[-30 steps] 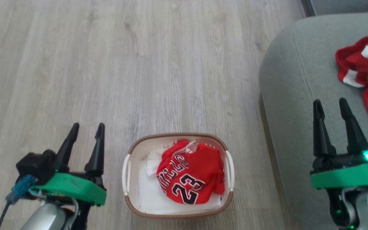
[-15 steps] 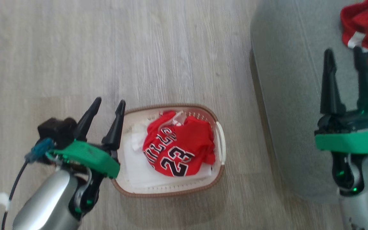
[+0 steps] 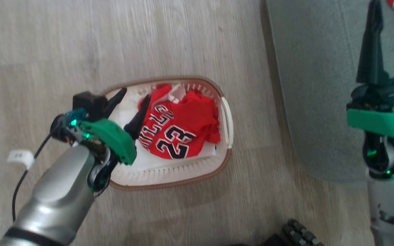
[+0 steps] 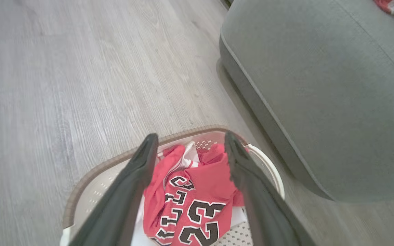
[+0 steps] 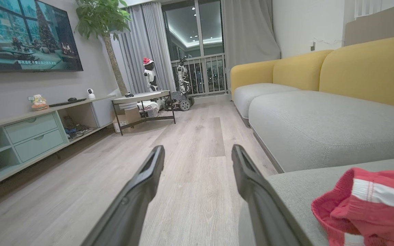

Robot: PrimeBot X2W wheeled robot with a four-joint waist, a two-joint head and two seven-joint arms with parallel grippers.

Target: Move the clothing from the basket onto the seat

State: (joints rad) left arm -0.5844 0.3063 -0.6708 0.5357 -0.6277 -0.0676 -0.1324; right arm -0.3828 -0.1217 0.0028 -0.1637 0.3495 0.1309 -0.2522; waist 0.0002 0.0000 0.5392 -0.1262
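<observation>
l hand wide open, empty, over left rim of basket on floor. red jersey inside lies just ahead, toward seat side. r hand open, empty, above seat, well apart. l is nearer.

A television hangs above a low cabinet beside a tall plant.
</observation>
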